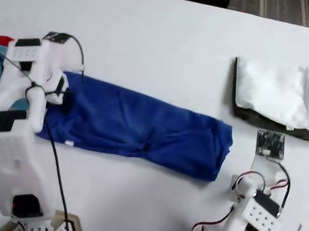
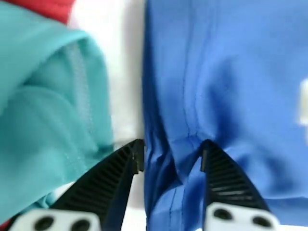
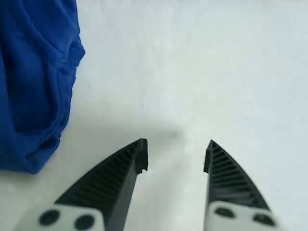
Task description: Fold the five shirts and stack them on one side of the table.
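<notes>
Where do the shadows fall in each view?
High view: a thin shadow under the blue shirt's near edge; left wrist view: dark fold shadows between the left gripper's jaws; right wrist view: a soft shadow on the table ahead of the right gripper.

Probably a robotics lab or workshop bench. Evidence: plain white tabletop (image 1: 170, 28); white plastic left arm (image 1: 10, 138) and white plastic right arm (image 1: 256, 220) with exposed red and black wiring; small bare black circuit board (image 1: 270, 144).

Matt blue cloth shirt (image 1: 140, 128) on smooth white table (image 1: 158, 26).
</notes>
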